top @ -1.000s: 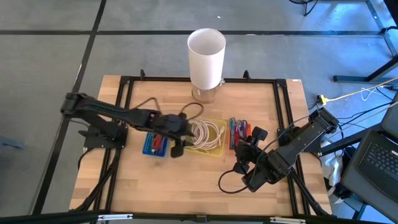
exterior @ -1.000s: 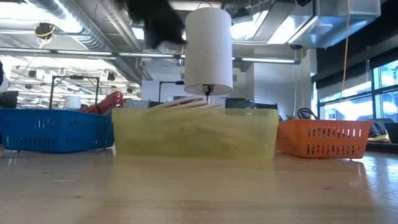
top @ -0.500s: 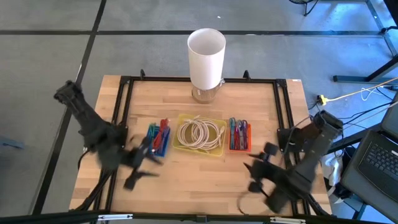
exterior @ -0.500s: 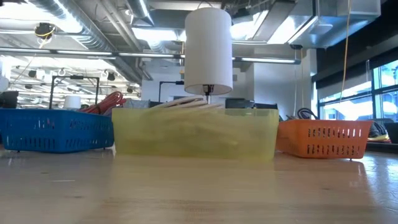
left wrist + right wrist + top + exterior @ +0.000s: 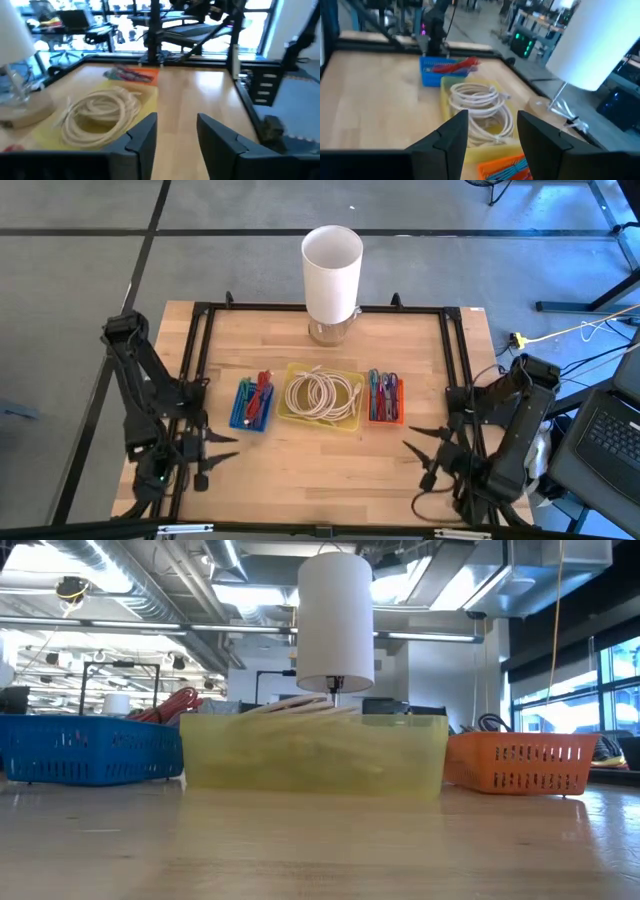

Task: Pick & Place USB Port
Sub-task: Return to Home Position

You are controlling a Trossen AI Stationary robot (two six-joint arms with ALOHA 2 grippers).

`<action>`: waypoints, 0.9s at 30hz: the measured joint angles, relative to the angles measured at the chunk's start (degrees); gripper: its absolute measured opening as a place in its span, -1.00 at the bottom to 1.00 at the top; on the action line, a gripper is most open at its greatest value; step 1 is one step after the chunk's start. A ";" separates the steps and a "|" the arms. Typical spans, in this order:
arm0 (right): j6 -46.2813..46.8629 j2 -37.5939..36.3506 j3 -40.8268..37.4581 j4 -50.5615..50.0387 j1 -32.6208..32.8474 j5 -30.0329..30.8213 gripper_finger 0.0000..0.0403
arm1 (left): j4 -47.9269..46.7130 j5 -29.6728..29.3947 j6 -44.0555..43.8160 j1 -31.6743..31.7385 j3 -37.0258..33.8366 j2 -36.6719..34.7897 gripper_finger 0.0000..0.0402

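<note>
Three small baskets stand in a row at mid-table. The blue basket [image 5: 252, 403] holds red and blue cables. In the yellow basket [image 5: 322, 396] lies a coiled white USB cable [image 5: 102, 107]. The orange basket [image 5: 385, 397] holds coloured cables. My left gripper [image 5: 215, 452] hovers near the table's left near corner, open and with nothing in it [image 5: 176, 125], pointing toward the baskets. My right gripper [image 5: 418, 445] hovers at the near right, open and with nothing in it [image 5: 492, 120], also facing the baskets. Neither gripper shows in the low view.
A tall white cylinder lamp [image 5: 332, 270] on a round wooden base stands at the far middle of the table. A black frame [image 5: 200, 330] runs round the wooden top. Bare wood lies in front of the baskets [image 5: 320, 470]. A laptop [image 5: 610, 430] sits off the table's right side.
My left gripper has swung away from the blue and yellow baskets toward the table's left near corner, turning as it went. My right gripper has drawn back from beside the orange basket toward the near right edge. The baskets and cables have not moved.
</note>
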 joint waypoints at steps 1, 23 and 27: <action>0.84 -1.10 -1.74 0.25 -0.21 1.18 -0.15 | -0.10 -0.37 -1.71 0.34 -1.69 -0.71 -0.36; -0.16 -24.65 -23.17 6.22 -14.20 12.29 -0.96 | 23.60 27.77 48.72 33.55 -20.32 -43.38 -0.92; -0.07 -25.27 -25.50 8.14 -14.70 11.85 -0.98 | 31.38 39.84 57.95 43.26 -25.63 -47.58 -0.99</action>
